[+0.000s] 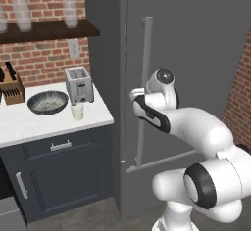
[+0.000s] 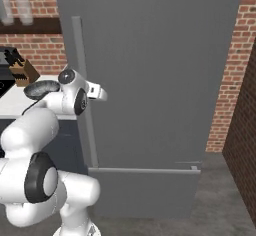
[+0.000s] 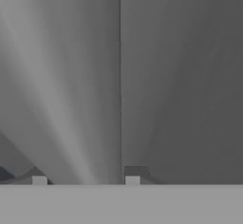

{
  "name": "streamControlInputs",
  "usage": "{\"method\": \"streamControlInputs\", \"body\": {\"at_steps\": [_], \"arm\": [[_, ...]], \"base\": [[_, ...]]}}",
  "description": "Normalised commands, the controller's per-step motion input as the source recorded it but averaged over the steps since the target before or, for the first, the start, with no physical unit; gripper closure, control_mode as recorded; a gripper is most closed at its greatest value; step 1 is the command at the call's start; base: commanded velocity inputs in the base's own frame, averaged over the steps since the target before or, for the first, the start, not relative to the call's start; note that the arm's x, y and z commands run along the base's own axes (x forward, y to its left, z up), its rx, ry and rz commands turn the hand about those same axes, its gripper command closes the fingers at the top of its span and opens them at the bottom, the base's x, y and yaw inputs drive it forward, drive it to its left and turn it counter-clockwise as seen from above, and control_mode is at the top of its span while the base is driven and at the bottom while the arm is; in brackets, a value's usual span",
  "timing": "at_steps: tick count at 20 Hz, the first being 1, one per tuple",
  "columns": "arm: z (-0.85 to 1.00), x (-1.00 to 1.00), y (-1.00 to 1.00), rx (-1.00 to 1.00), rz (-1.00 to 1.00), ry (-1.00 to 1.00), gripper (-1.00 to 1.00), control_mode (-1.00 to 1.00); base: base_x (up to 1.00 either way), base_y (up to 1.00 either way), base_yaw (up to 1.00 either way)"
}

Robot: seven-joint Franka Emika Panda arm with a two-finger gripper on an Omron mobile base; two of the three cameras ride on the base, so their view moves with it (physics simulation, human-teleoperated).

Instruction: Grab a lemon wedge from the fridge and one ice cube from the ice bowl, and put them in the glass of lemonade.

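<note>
The robot's gripper (image 3: 86,180), fingertips apart, faces the closed grey fridge (image 1: 196,44) with its fingers around the upright one of the two long handles (image 1: 145,78). On the counter (image 1: 29,122) stand one ice bowl (image 1: 47,102), one glass of lemonade (image 1: 77,111), one toaster (image 1: 79,84) and one knife block (image 1: 12,89).

Matt, smooth grey on the fridge (image 1: 196,54) door — brushed-metal look, faint streaked sheen up close. Polished white marble on the counter (image 1: 29,122). Rough red brick wall (image 1: 44,58). Shiny metal toaster (image 1: 79,84). Speckled, dull inside to the ice bowl (image 1: 47,102) — dark wooden knife block (image 1: 12,89), clear glass of lemonade (image 1: 77,111).
</note>
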Motion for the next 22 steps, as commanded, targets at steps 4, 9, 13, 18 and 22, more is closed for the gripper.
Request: {"method": "streamControlInputs", "body": {"at_steps": [4,9,13,18,22], "arm": [[0.01,-0.36,-1.00,0.11,-0.15,-0.07,1.00,-1.00],[0.24,-0.51,-1.00,0.13,-0.12,0.00,1.00,-1.00],[0.44,-0.55,-1.00,0.13,-0.09,0.00,1.00,-1.00],[0.49,-0.59,-1.00,0.14,-0.10,0.01,1.00,-1.00],[0.39,-0.71,-1.00,0.15,-0.10,0.00,1.00,-1.00]], "base": [[0.00,0.00,0.00],[0.00,0.00,0.00],[0.00,0.00,0.00],[0.00,0.00,0.00],[0.00,0.00,0.00]]}}
